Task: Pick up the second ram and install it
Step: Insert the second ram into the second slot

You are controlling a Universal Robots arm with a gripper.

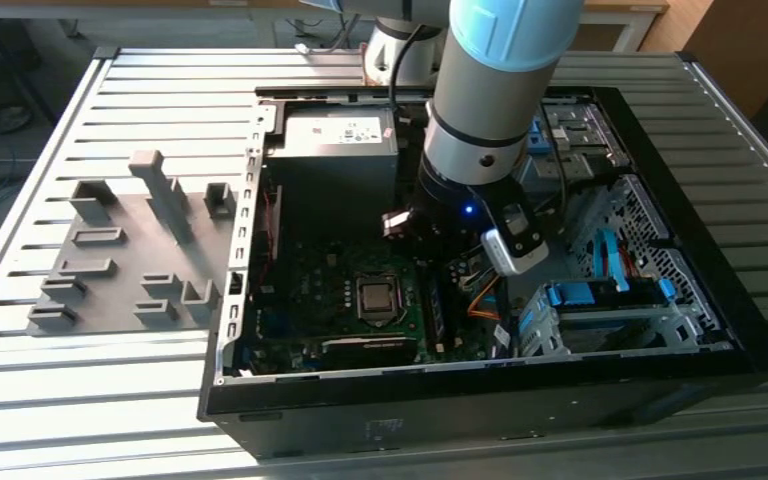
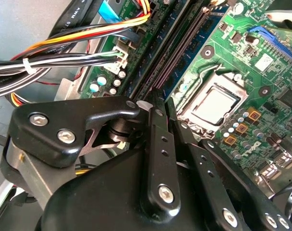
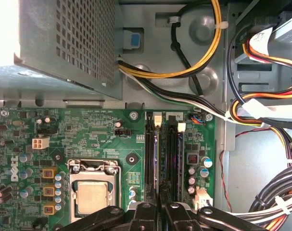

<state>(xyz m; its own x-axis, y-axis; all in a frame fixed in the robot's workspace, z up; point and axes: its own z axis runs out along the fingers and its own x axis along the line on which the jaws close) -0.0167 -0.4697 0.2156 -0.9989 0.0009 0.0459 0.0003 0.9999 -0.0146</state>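
In both wrist views my gripper [image 2: 162, 98] [image 3: 160, 208] hangs low inside the open computer case, its black fingers [image 2: 157, 125] drawn close together right over the memory slots [image 2: 184, 43]. A thin blue-green board edge, the second ram [image 3: 156, 159], stands edge-on along the slot under the fingertips. Whether the fingers pinch it or only rest on it, I cannot tell. A second blue strip [image 3: 180, 159] runs along a nearby slot. In the exterior view the arm's wrist [image 1: 478, 180] reaches down into the case and hides the fingers.
The grey slotted tray [image 1: 131, 250] lies at the exterior view's left on the ribbed table. The processor socket [image 3: 93, 192] sits beside the slots. Cable bundles [image 3: 261, 120] crowd the other side. The power supply [image 1: 337, 150] and drive cage [image 1: 624, 300] flank the arm inside the case.
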